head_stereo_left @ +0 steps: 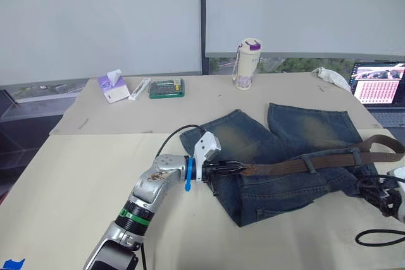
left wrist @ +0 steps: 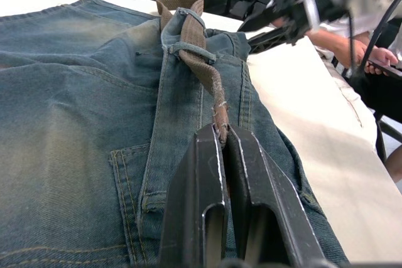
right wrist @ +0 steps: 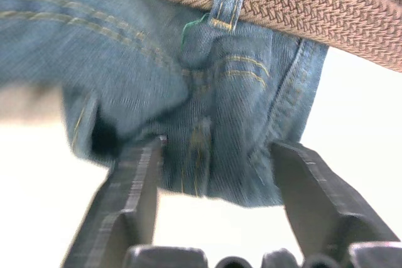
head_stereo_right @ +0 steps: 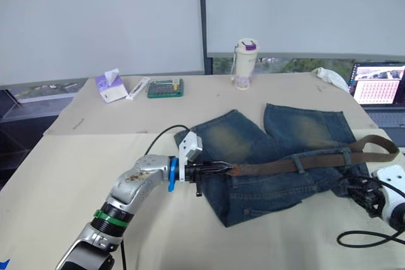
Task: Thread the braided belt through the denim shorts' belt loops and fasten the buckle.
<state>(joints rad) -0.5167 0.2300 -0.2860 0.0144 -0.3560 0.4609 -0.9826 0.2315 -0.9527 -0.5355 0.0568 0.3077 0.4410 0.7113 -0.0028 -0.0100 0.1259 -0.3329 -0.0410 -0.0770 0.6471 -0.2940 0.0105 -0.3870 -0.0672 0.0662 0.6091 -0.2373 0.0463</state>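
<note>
The frayed tip of the braided belt [left wrist: 219,117] is pinched in the left gripper [left wrist: 223,139] (fingers clamped together). The belt is laid along the waistband of the denim shorts [head_stereo_left: 278,150], under a belt loop [head_stereo_left: 311,163]. The right gripper [right wrist: 217,155] is held open at the shorts' edge.

Brown braided belt [head_stereo_left: 297,164] through belt loops [head_stereo_left: 311,163] (two visible) along flat denim shorts' [head_stereo_left: 272,156] waistband.

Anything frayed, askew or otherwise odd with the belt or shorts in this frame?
Yes: the braided belt has a frayed tip with loose threads, just where the left gripper pinches it. The denim shorts lie rumpled and skewed on the table.
</note>
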